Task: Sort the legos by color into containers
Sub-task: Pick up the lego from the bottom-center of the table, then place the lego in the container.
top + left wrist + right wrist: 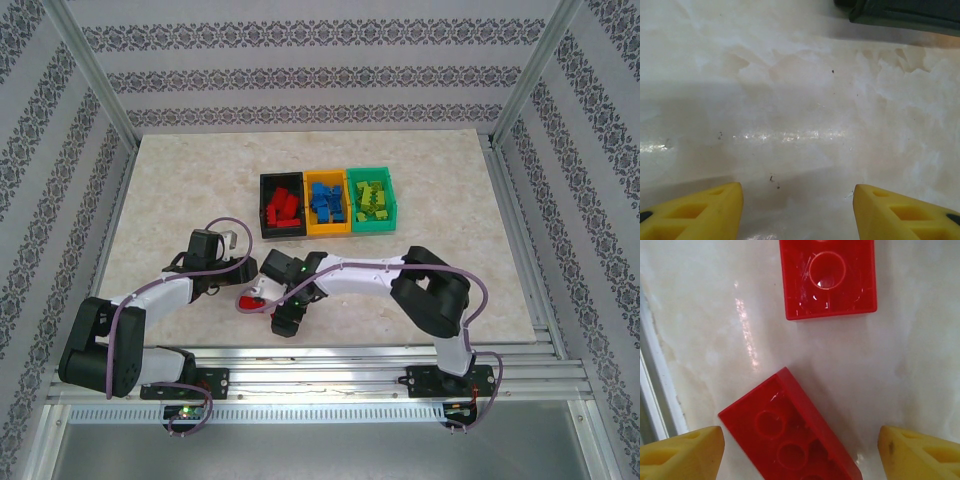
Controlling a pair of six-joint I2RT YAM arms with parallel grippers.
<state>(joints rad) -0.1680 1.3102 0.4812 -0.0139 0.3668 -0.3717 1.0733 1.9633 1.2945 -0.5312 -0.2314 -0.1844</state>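
The black bin (264,206), orange-yellow bin (328,232) and green bin (392,206) stand side by side mid-table, filled by colour. The table (170,180) is bare to their left and beyond. Close to the front rail (655,390) lie one red lego (790,435) and another red lego (827,277). The right gripper (800,450), stretched low leftward, is spread wide astride the first lego, not gripping. The left gripper (797,210) hangs released over bare surface

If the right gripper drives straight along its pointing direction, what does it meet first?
Probably the nearer red lego, lying slanted between the open fingers of the right gripper; then the table. Depth is unclear.
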